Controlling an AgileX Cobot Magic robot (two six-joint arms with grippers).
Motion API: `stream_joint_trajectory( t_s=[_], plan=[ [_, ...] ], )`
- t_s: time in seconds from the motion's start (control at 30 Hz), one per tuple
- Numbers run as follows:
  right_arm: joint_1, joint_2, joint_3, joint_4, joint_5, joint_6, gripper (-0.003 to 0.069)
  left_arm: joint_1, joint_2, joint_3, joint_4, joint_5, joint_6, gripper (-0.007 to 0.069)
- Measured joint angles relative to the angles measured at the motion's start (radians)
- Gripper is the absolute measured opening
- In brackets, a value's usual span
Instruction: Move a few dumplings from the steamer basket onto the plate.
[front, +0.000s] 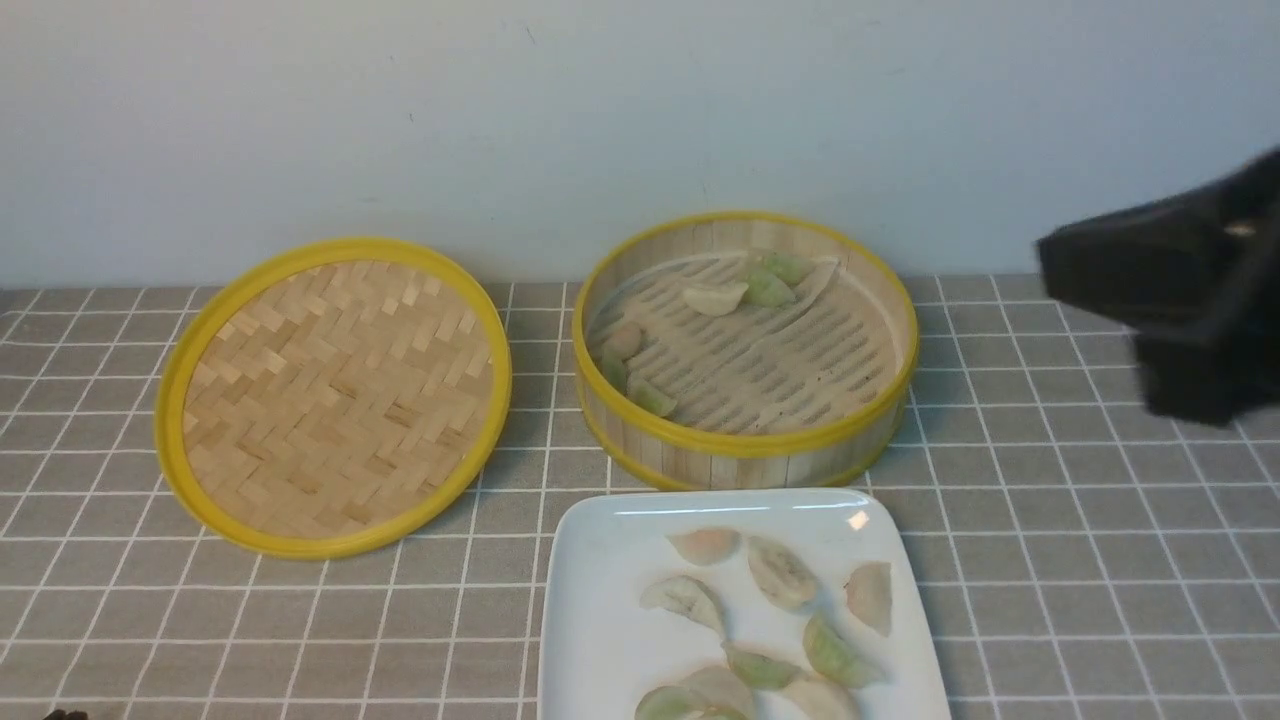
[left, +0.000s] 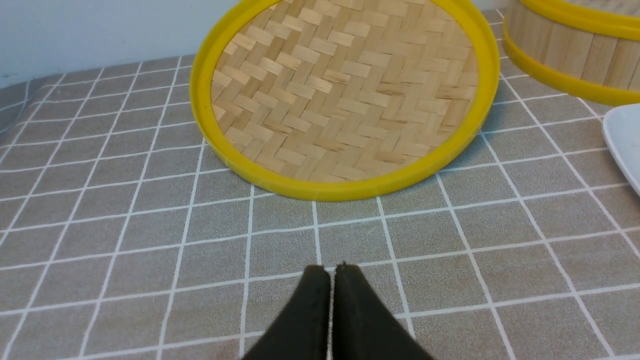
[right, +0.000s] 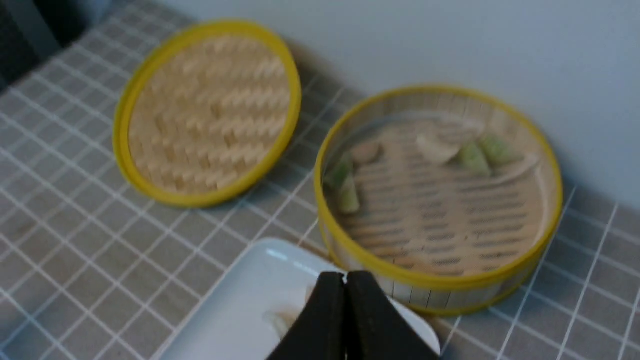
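The round bamboo steamer basket (front: 745, 440) stands at the back centre and holds several dumplings (front: 715, 297), green and cream, along its far and left wall. In front of it the white square plate (front: 600, 620) carries several more dumplings (front: 780, 572). My right gripper (right: 346, 276) is shut with nothing in it, raised above the plate's corner by the steamer (right: 440, 280); in the front view only a blurred black part of that arm (front: 1170, 290) shows at the right. My left gripper (left: 330, 270) is shut and empty, low over the cloth in front of the lid.
The flat woven yellow-rimmed lid (front: 335, 395) lies at the left on the grey checked tablecloth (front: 1050, 560). A pale wall runs close behind the steamer. A plate corner (left: 625, 140) shows in the left wrist view.
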Motion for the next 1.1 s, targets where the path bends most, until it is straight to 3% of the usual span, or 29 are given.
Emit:
stream_joint_trajectory(
  t_s=[0.17, 0.3, 0.53, 0.8, 1.1],
  plan=[
    [0.0, -0.385, 0.337, -0.043, -0.322, 0.06, -0.0013, 0.0, 0.0, 0.0, 0.0, 0.0, 0.0, -0.0005],
    [0.0, -0.631, 0.517, -0.084, -0.444, 0.133, -0.0013, 0.0, 0.0, 0.0, 0.0, 0.0, 0.0, -0.0005],
    [0.0, -0.838, 0.65, -0.148, -0.387, 0.151, -0.0013, 0.0, 0.0, 0.0, 0.0, 0.0, 0.0, -0.0005],
    [0.0, -0.86, 0.686, -0.17, -0.378, 0.152, -0.0013, 0.0, 0.0, 0.0, 0.0, 0.0, 0.0, -0.0005],
    [0.0, -0.86, 0.686, -0.111, -0.395, 0.14, -0.0013, 0.0, 0.0, 0.0, 0.0, 0.0, 0.0, -0.0005]
  ],
)
